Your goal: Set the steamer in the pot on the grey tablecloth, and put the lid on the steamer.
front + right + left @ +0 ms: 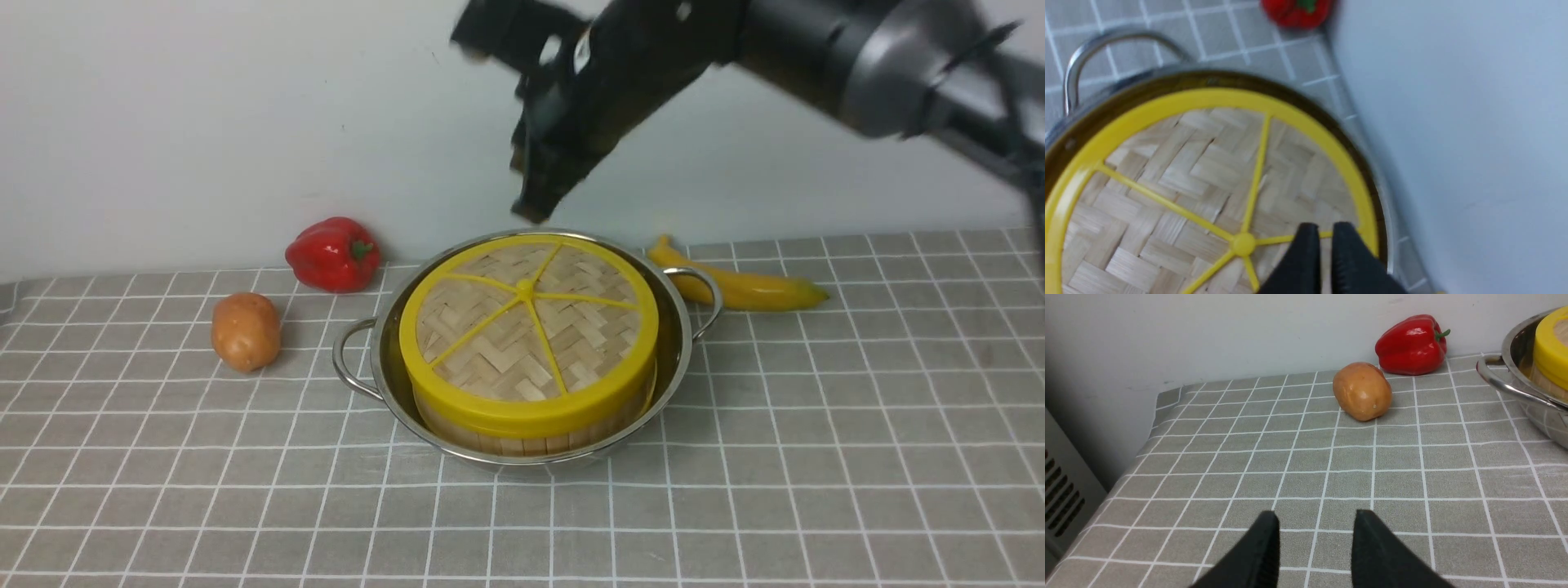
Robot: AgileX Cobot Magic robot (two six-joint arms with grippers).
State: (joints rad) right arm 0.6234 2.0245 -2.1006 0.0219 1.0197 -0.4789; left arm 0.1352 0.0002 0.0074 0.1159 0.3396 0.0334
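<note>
A: Nearest to us lies the grey tablecloth (816, 457), spreading across the whole table. What sits on it?

B: The pot (682, 359), near the middle, toward the wall. In it we see the steamer (522, 439), only its bamboo side showing, and the lid (526, 327) rests flat on top of the steamer, yellow spokes up.

A: And our arms?

B: The right gripper (1325, 232) hangs above the far part of the lid, clear of it, jaws nearly together with only a thin slit between them and nothing in it (blurred in the front view). The left gripper (1314, 522) hovers over bare cloth well to the left, fingers apart and empty.

A: Smaller things?

B: A banana (739, 286) just behind the pot's right handle, a red pepper (333, 255) by the wall, and a potato (245, 331) near it.
</note>
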